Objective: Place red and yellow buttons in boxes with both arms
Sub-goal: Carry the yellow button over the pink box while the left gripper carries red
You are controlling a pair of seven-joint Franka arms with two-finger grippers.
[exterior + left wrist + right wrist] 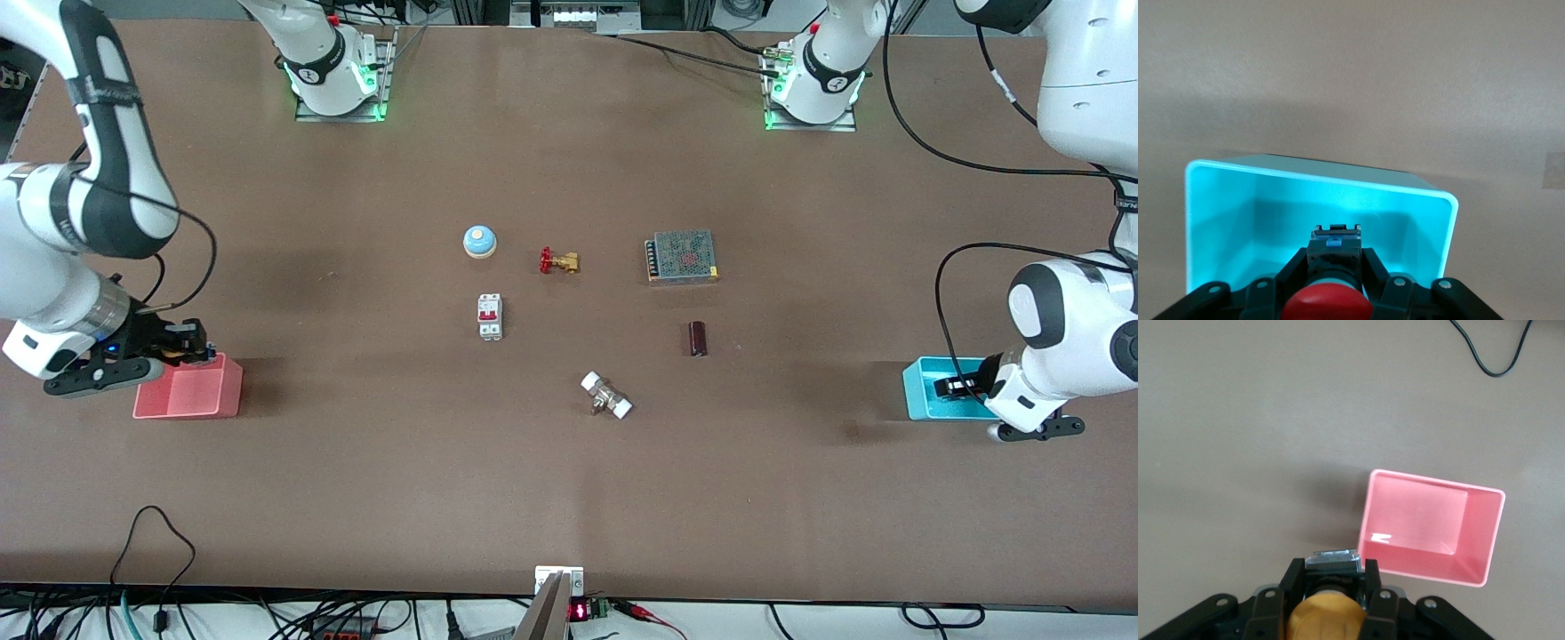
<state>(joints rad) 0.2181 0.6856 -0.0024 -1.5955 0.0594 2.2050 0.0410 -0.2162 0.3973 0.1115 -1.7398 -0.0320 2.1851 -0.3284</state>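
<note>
The left gripper (1335, 270) hangs over the blue box (1211, 220) at the left arm's end of the table, jaws clenched on the red button (1328, 303). The right gripper (1331, 587) grips the yellow button (1325, 617) just beside the pink box (1431, 527) — above its edge.
</note>
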